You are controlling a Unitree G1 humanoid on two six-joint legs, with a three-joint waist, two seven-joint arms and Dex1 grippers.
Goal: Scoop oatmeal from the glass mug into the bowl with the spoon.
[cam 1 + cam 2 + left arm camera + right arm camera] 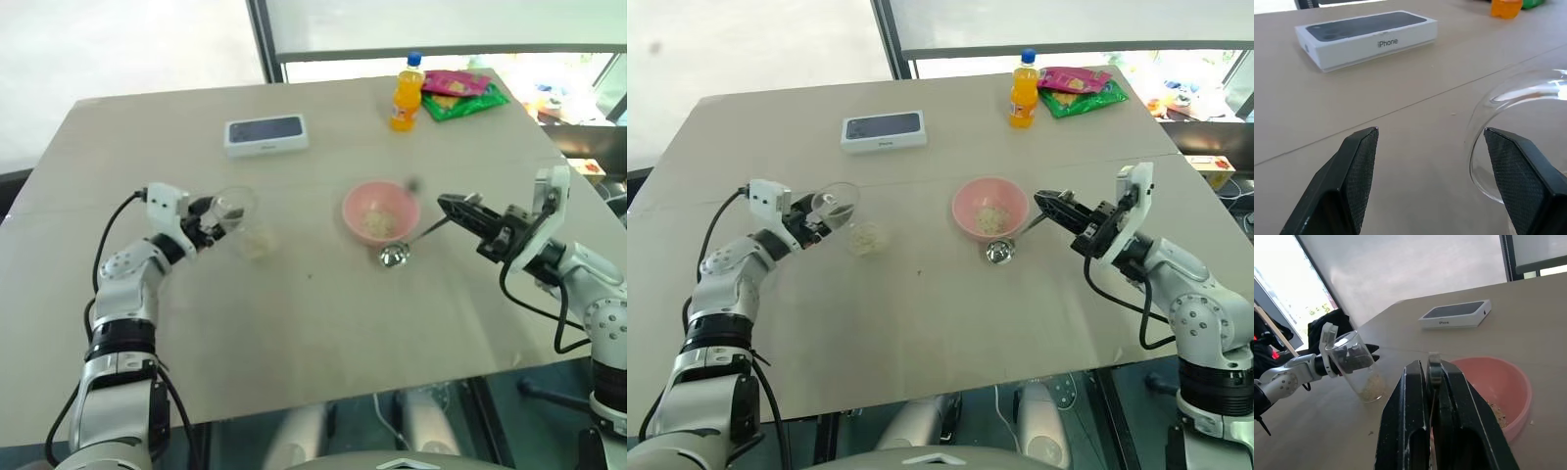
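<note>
Left pincer (820,223) stands wide, fingers (1359,166) apart, with the mug (844,221) partly between them: one finger sits at the mug's wall near the rim, the other is well clear on the far side with bare tabletop (921,333) between. Whether any finger touches the glass cannot be told. Mug is tilted, its rim leaning toward the left pincer; oatmeal (865,238) lies in its lower end, on the side away from that pincer. Right pincer (1045,203) is clamped on the spoon (1002,249) handle; the handle runs out from the fingertips and down, its round bowl hanging a little above the tabletop just beside the near rim of the bowl (989,210). The bowl sits just beyond the right pincer's tips, between the two pincers, with a small patch of flakes inside. Phone box (884,130) lies flat, well beyond the left pincer. Orange bottle (1023,91) stands upright far past the bowl, with snack packets (1076,91) just beside it.
</note>
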